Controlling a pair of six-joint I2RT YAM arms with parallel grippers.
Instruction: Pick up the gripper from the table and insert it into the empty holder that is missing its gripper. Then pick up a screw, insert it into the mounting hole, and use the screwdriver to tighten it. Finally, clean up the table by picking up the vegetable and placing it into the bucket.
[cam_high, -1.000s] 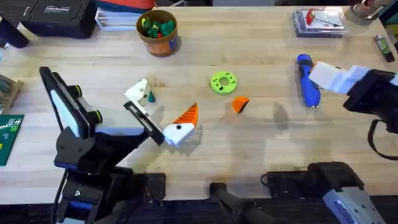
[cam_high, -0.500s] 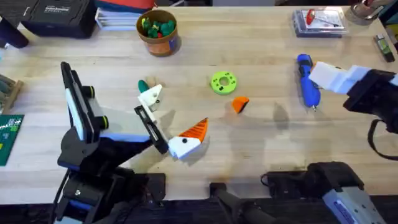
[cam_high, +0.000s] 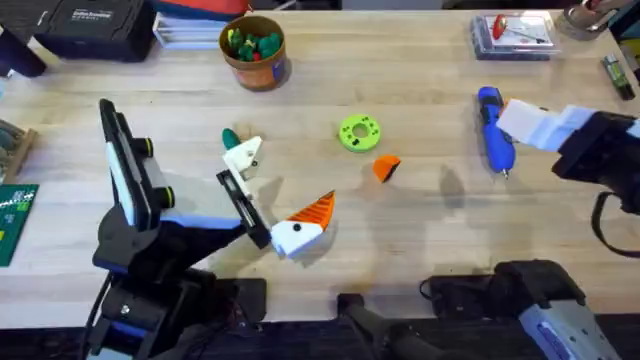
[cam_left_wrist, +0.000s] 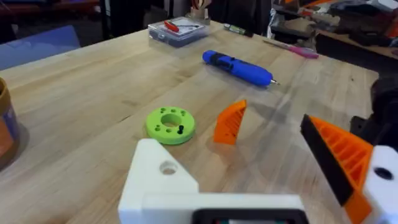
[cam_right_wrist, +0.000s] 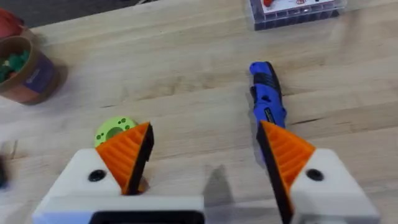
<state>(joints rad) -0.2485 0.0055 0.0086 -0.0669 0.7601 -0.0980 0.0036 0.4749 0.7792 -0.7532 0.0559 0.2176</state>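
left gripper (cam_high: 272, 190): fingers spread wide, gripping nothing; one white finger, the holder (cam_left_wrist: 163, 180), is lacking its orange pad, the other is carrying one.
right gripper (cam_right_wrist: 202, 162): released, hovering beside the screwdriver (cam_high: 493, 127) with both pads fitted.
gripper (cam_high: 385, 167): lying loose on the table (cam_high: 420, 240), just beside the green disc (cam_high: 359, 132).
vegetable (cam_high: 231, 138): lying just beyond the bare finger; bucket (cam_high: 254, 51) is standing at the far side.
doing it well: the right arm is likely needing to pinch the fin by its ribbed faces, keeping the mounting end free and lining it up with the bare holder.
writing: nothing readable.
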